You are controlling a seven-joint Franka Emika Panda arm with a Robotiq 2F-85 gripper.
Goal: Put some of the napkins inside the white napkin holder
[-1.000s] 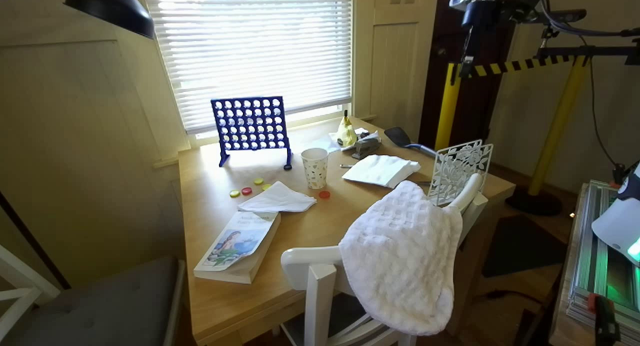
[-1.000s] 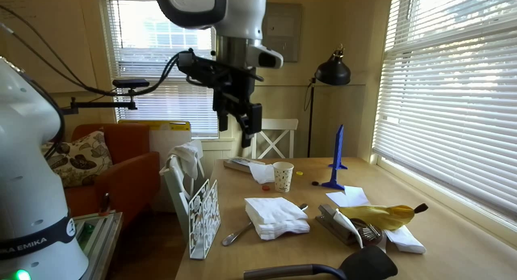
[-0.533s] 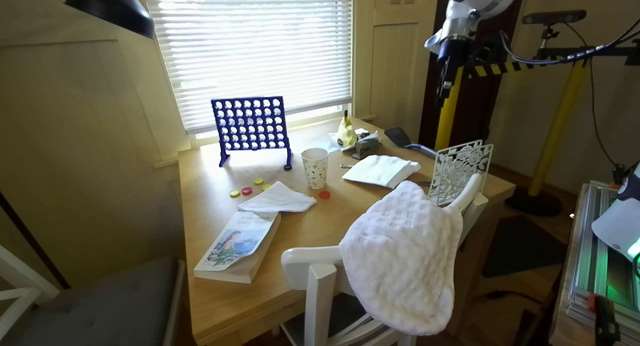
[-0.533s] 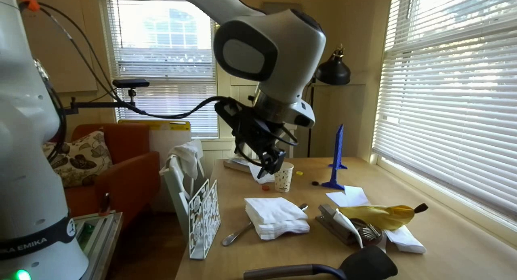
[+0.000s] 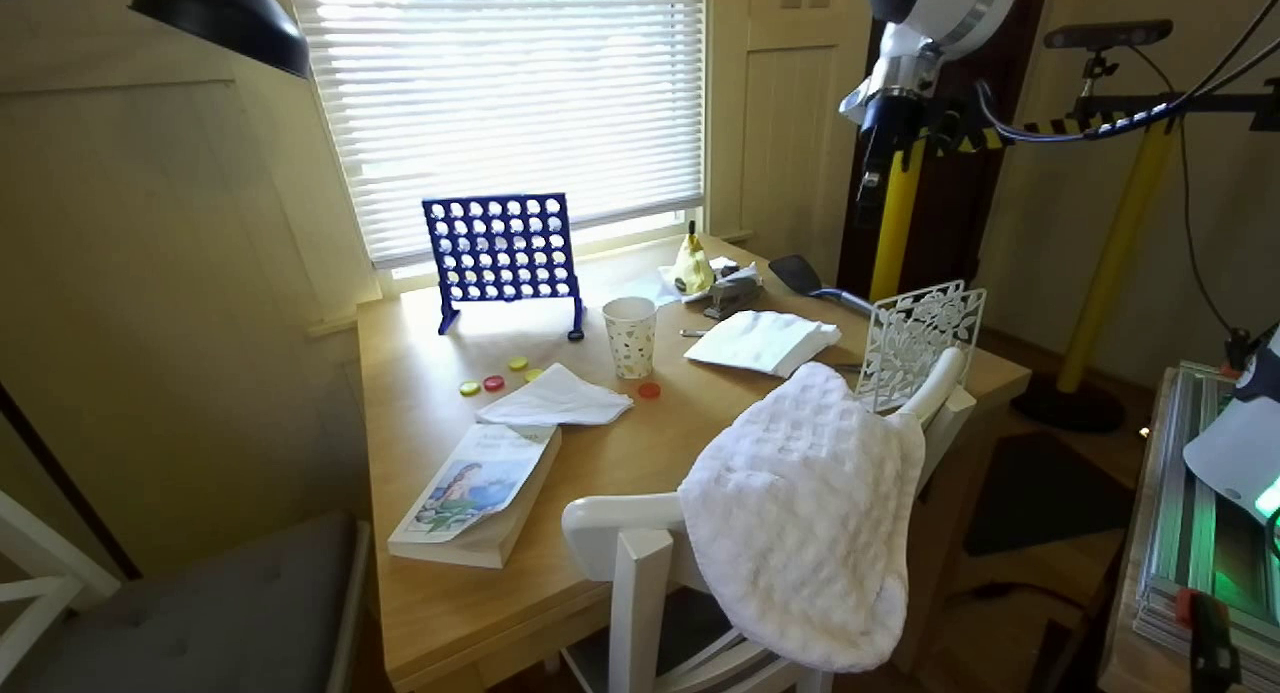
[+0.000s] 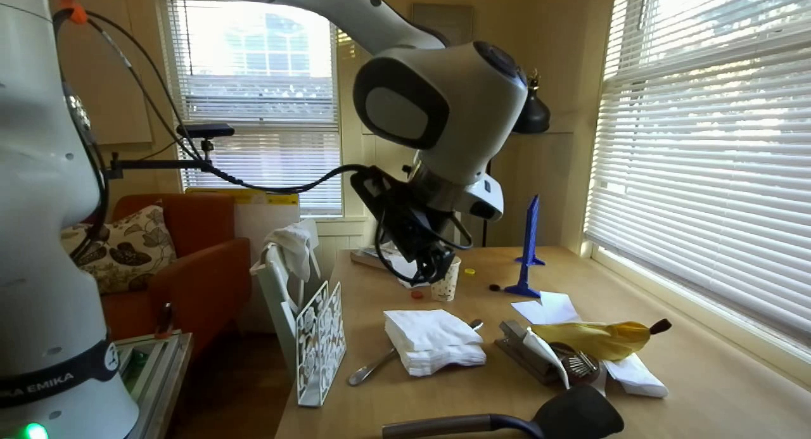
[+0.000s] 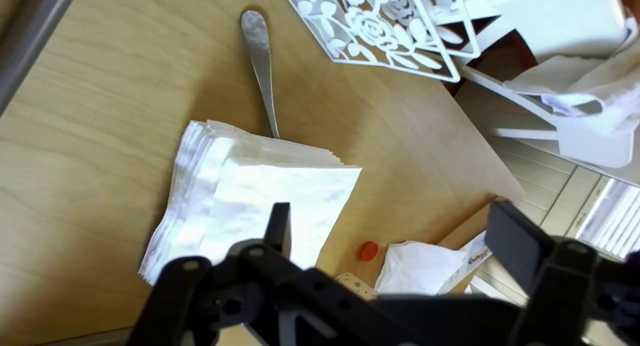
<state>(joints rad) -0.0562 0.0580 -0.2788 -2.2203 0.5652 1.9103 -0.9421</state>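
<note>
The napkins are a low stack of white square sheets on the table, in both exterior views [image 5: 762, 343] [image 6: 434, 337] and the wrist view [image 7: 265, 201]. The white napkin holder, an upright lattice rack, stands at the table edge beside the stack in both exterior views [image 5: 920, 348] [image 6: 320, 344]; the wrist view shows part of it [image 7: 372, 29]. My gripper is open and empty in the wrist view [image 7: 392, 221]. In both exterior views [image 5: 868, 198] [image 6: 429, 273] it hangs tilted in the air above the table, apart from napkins and holder.
A spoon [image 6: 374, 366] lies partly under the stack. A paper cup [image 5: 630, 338], a loose white napkin [image 5: 555, 398] and a book [image 5: 475, 493] are farther along. A stapler [image 6: 526, 353], spatula [image 6: 576, 420] and blue game board [image 5: 500, 248] stand around; a towel-draped chair [image 5: 810, 523] is close.
The arm has come down and tilted, bringing my gripper lower over the table, with only a small further drop in the last half second. The napkins and holder have not moved.
</note>
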